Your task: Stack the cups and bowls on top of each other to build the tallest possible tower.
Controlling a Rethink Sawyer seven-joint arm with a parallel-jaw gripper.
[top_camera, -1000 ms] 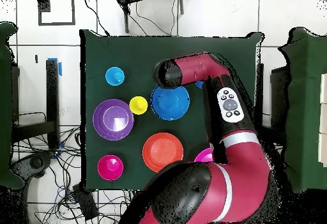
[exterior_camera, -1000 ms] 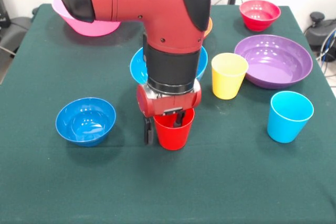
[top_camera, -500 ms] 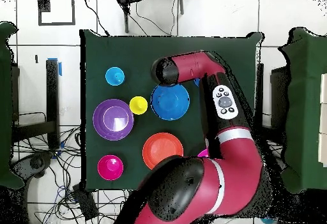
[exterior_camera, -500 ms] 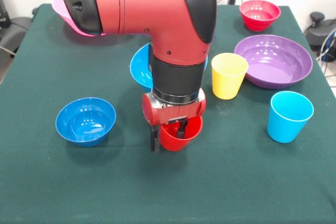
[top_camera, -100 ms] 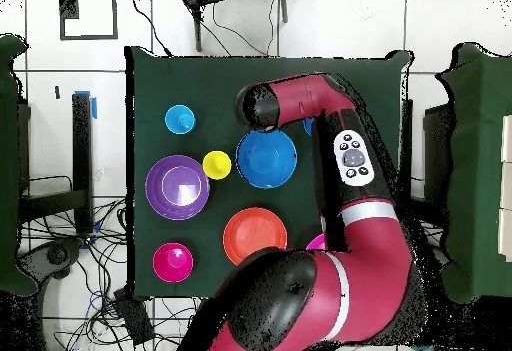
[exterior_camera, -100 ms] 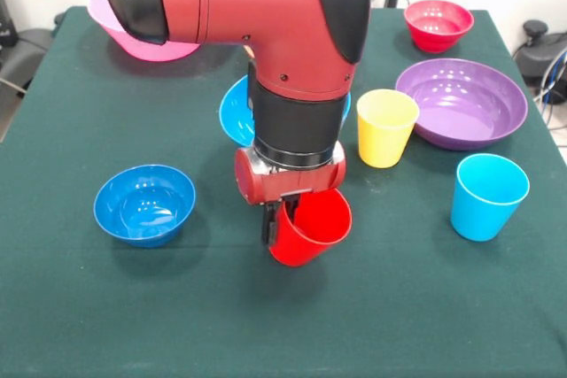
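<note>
So it's the pick-up step: the jaws (exterior_camera, -100 ms: 282,221) are clamped on the rim of the red cup (exterior_camera, -100 ms: 310,226), which hangs tilted just off the worktop (exterior_camera, -100 ms: 80,307), I think. Next it needs carrying back and up to the large blue bowl (exterior_camera, -100 ms: 234,112) right behind the jaws, then setting down level. Every cup and bowl I can see looks empty.

A green table (exterior_camera, -100 ms: 106,307) (top_camera, -100 ms: 215,77) stands on a white tiled floor (top_camera, -100 ms: 100,27). Cables (top_camera, -100 ms: 85,267) lie tangled beside it — a black frame (top_camera, -100 ms: 88,17) sits on the floor.
</note>
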